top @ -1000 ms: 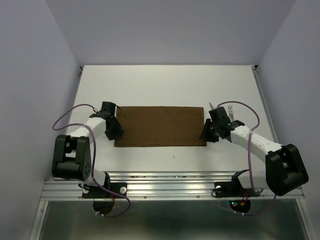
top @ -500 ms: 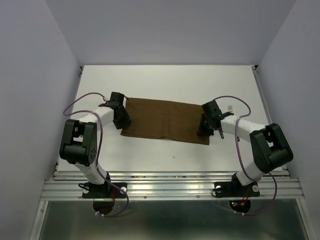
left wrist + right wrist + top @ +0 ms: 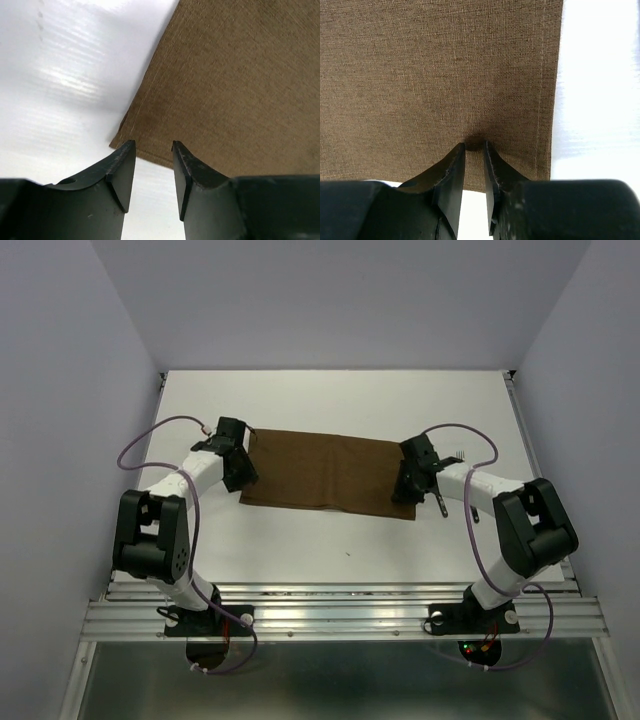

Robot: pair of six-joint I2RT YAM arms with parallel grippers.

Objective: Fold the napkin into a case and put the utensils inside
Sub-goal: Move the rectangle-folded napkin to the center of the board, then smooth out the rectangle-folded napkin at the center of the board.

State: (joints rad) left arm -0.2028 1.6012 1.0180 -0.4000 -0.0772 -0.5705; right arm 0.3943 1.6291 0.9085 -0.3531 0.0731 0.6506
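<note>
Napkin [image 3: 325, 475]: folded to a flat brown rectangle on the table [image 3: 330, 400], lying between my two grippers.

Right gripper [image 3: 475, 145]: jaws narrow, tips down on the cloth close to its near edge, with the right hem just beside them. A small dark pucker of fabric is pinched between the tips.

Left gripper [image 3: 150, 146]: jaws moderately apart, tips over the cloth's near corner, nothing clamped. I cannot tell whether they touch it.

Fork [image 3: 459, 454]: just beyond my right wrist, off the cloth.

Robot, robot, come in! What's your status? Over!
Left gripper open at napkin corner. Right gripper pinching napkin edge. Fork just past it, off the cloth.
</note>
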